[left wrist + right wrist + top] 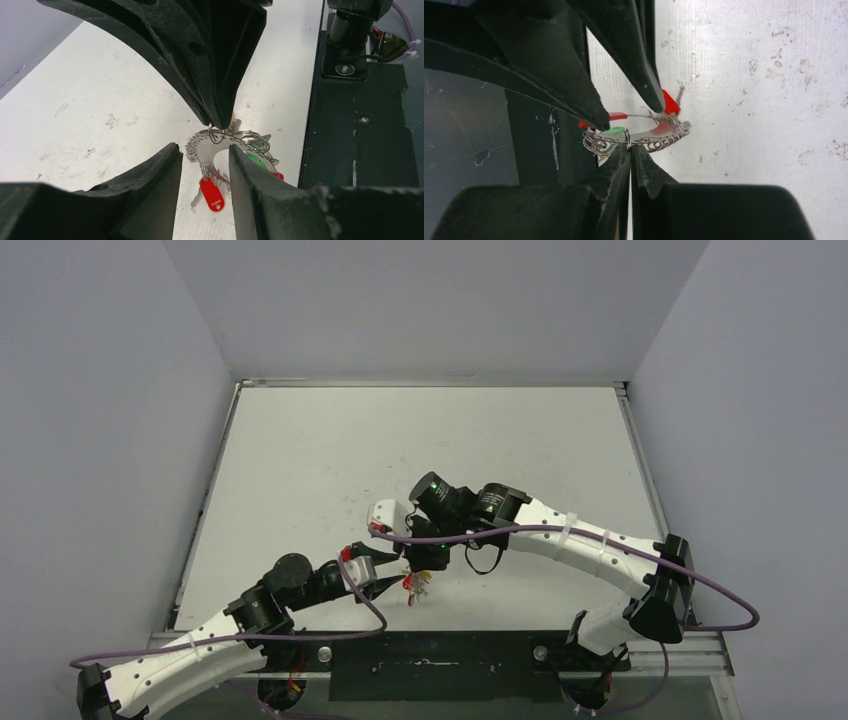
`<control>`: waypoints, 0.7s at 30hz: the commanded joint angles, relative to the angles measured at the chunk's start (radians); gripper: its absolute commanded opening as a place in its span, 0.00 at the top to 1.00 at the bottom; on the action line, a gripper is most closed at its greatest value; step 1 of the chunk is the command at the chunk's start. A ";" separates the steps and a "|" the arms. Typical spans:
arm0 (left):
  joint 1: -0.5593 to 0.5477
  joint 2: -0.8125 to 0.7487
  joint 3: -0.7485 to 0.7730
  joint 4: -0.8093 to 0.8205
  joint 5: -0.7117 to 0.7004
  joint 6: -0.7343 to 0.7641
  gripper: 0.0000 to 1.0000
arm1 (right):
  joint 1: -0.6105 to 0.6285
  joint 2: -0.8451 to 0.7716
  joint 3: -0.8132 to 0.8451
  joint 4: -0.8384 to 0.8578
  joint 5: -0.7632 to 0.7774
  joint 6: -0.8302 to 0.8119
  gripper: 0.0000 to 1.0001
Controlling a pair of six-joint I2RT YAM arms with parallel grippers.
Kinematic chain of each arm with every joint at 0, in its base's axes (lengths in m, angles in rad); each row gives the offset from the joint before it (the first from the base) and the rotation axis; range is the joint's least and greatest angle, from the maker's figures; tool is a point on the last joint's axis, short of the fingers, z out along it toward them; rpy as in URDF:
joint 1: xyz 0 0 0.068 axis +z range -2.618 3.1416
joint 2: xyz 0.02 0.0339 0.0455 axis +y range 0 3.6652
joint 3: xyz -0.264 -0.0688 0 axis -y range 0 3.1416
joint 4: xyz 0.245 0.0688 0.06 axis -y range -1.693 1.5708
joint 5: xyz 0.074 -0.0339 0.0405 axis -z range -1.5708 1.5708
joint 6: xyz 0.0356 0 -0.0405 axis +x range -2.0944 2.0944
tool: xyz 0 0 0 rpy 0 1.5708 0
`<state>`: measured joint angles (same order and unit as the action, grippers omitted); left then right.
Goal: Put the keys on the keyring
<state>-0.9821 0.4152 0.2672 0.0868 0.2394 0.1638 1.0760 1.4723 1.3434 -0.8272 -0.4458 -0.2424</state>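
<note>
1. The right gripper [630, 150] is squeezed tight on the edge of the keyring [659, 142]. A little wire loop [627, 135] sits right at its tips
2. The left gripper [204, 152] has its two fingers partly open, one on each side of the keyring. I cannot tell if they touch it
3. The two grippers meet tip to tip over the keyring, the right one coming from the far side
4. The keyring is at the near edge of the white table [330, 460], close to the black strip [360, 150]
5. A red key [212, 194] lies just below the keyring, between the left gripper's fingers
6. A green key [257, 161] peeks out under the keyring, beside one of the left gripper's fingers
</note>
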 commanded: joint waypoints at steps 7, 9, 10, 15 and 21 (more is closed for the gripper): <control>-0.004 0.096 0.045 0.073 0.066 0.009 0.67 | 0.054 0.048 0.092 -0.047 0.027 0.023 1.00; -0.003 0.111 0.040 0.094 0.075 0.004 0.73 | 0.057 0.050 0.094 -0.042 0.026 0.023 1.00; -0.003 0.117 0.037 0.106 0.080 0.000 0.75 | 0.057 0.051 0.095 -0.041 0.026 0.023 1.00; -0.003 0.149 0.026 0.169 0.111 -0.014 0.80 | 0.059 0.058 0.097 -0.039 0.028 0.023 1.00; -0.004 0.179 0.023 0.204 0.124 -0.021 0.79 | 0.063 0.066 0.100 -0.035 0.030 0.025 1.00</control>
<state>-0.9829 0.5846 0.2707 0.1719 0.3321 0.1616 1.1267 1.5356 1.3922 -0.9062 -0.4149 -0.2245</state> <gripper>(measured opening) 0.244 0.032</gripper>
